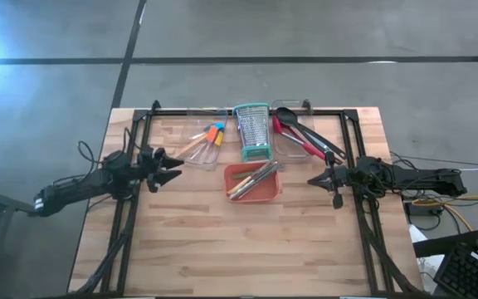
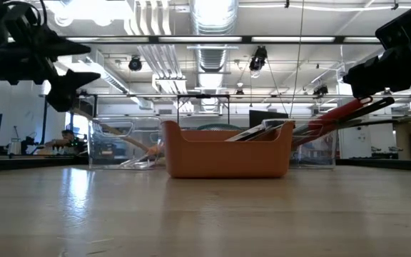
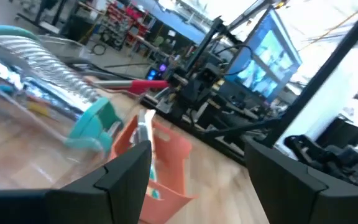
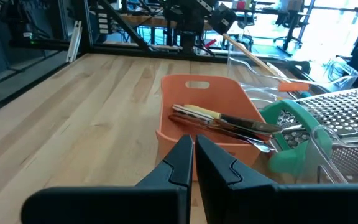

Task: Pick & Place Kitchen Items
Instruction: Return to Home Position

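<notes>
The kitchen items (image 1: 251,179) other than the grater lie in the orange tray (image 1: 265,194), the left clear bin (image 1: 191,133) and the right clear bin (image 1: 322,124), so none of these looks left to grab. The left gripper (image 1: 178,169) hangs at the left, claw wide and empty. The right gripper (image 1: 311,179) hangs at the right, claw closed and empty.

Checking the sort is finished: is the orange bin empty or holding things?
Holding things: several slim utensils lie inside the orange bin.

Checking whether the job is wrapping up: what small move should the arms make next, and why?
Probably draw both arms back toward rest. The left pincer is open and empty, the right pincer shut on nothing, and the utensils in view other than the grater lie in the orange tray and clear bins.
</notes>
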